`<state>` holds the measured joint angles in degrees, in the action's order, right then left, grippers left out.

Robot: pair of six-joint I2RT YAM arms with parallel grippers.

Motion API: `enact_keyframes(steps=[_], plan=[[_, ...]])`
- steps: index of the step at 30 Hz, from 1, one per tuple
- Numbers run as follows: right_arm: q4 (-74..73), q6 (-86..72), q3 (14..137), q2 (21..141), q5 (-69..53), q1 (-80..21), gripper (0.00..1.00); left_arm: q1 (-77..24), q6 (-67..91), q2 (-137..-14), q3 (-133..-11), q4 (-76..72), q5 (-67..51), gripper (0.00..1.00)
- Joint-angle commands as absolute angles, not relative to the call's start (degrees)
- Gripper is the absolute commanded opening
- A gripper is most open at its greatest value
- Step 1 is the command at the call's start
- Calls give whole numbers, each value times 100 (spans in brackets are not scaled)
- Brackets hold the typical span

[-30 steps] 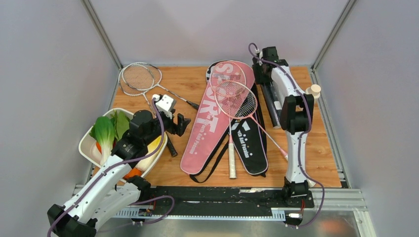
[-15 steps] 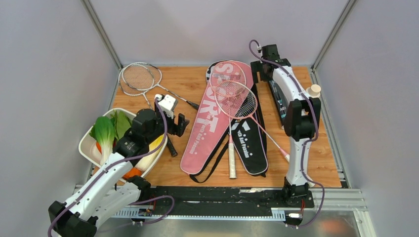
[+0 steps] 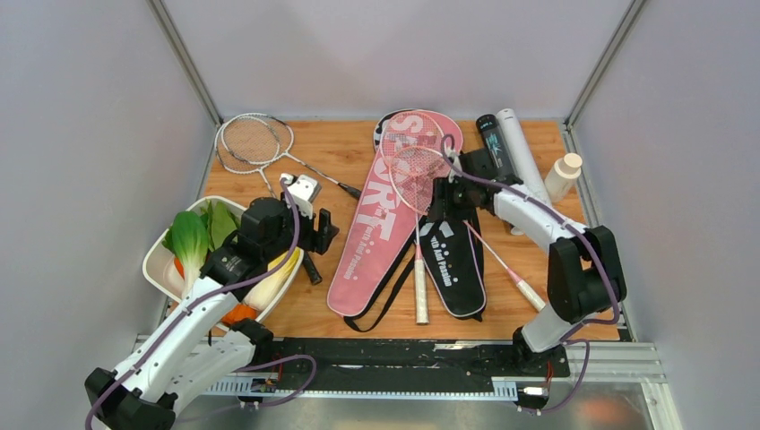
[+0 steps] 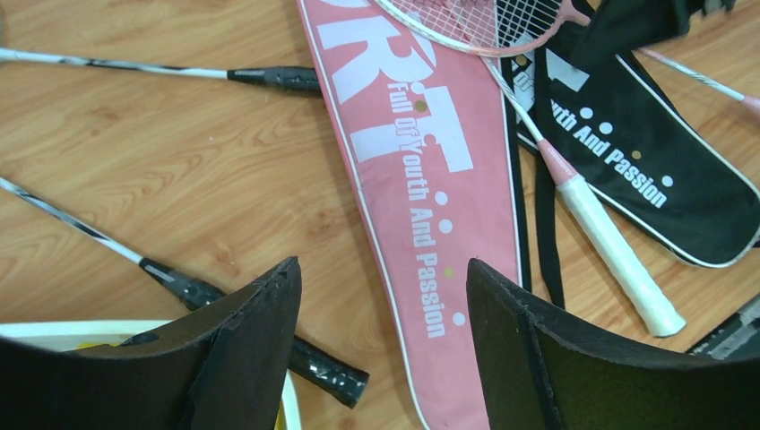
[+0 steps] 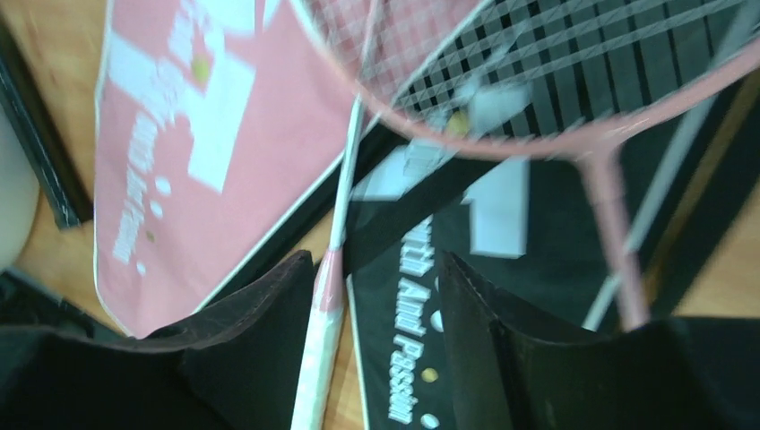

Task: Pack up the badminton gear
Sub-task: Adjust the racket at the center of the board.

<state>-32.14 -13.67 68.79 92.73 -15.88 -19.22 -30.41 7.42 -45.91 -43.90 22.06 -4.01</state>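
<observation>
Here, the left tool [image 3: 324, 228] hangs released, its jaws apart and empty, over a bare strip of worktop [image 3: 332, 148]. The strip runs between the white tray of vegetables [image 3: 154, 262] at the left edge and the pink bag [image 3: 376, 228]. The black grip of one of the silver rackets [image 3: 254, 141] lies just under the tool. Their heads overlap in the far left corner.

The right tool [image 3: 441, 193] hovers over the middle of the worktop, likewise unclenched. It is above the pink rackets [image 3: 421, 170], whose heads lie crossed on the pink bag and the black bag [image 3: 459, 269]. Seen from its wrist, one racket's pink-and-white handle runs below the gap between the pads, with nothing pinched.

The black tube [image 3: 493, 141] and the white tube [image 3: 520, 148] lie side by side in the far right corner. A small bottle [image 3: 563, 175] stands just beside them at the right edge. Open wood shows along the far edge between the silver rackets and the pink bag. More shows right of the black bag, crossed by one pink racket's shaft.
</observation>
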Motion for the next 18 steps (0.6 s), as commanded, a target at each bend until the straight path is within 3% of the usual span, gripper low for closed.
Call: enact_keyframes(steps=[1,11,18], plan=[[-2192,-2294,5965,8801,-1980,-2509,53,-3072,1095,-4450,-4456,2543,-569,74],[-1567,-2192,5839,9084,469,-3004,51,-3069,1347,-4563,-4454,2822,-789,70],[-1549,-1909,6303,9891,929,-2528,50,-3070,1456,-4396,-4354,2748,-656,71]])
